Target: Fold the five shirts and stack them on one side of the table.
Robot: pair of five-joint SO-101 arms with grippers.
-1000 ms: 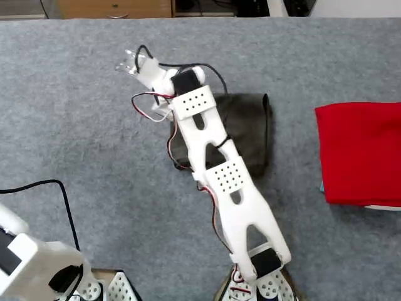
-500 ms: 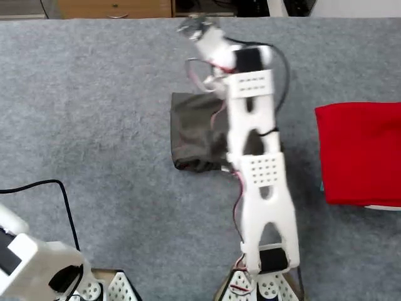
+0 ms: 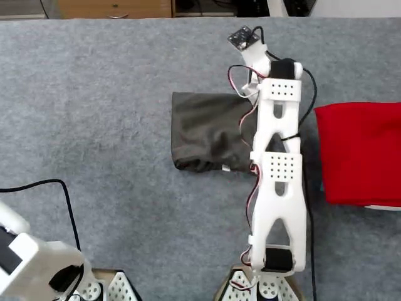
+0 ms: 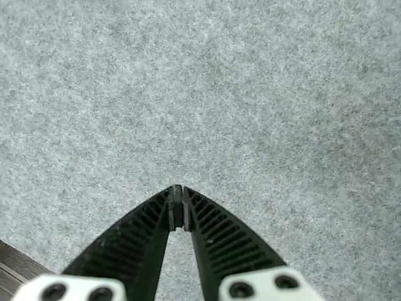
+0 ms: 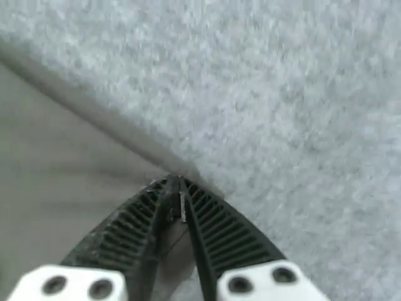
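Grey, carpet-like surface (image 3: 94, 125) carries a dark olive shirt (image 3: 207, 132), folded into a rectangle near the middle. A folded red shirt (image 3: 360, 150) lies at the right edge, with a sliver of paler cloth (image 3: 376, 207) under it. The white right arm (image 3: 279, 188) is extended over the olive shirt's right side toward the far edge, its jaws pressed together. The left arm (image 3: 37, 263) sits at the near left corner, jaws together above the grey surface.

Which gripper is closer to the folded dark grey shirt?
Right. The right gripper is just beyond the far corner of the folded dark grey shirt; the left gripper is over bare carpet, its arm tucked at the near left.
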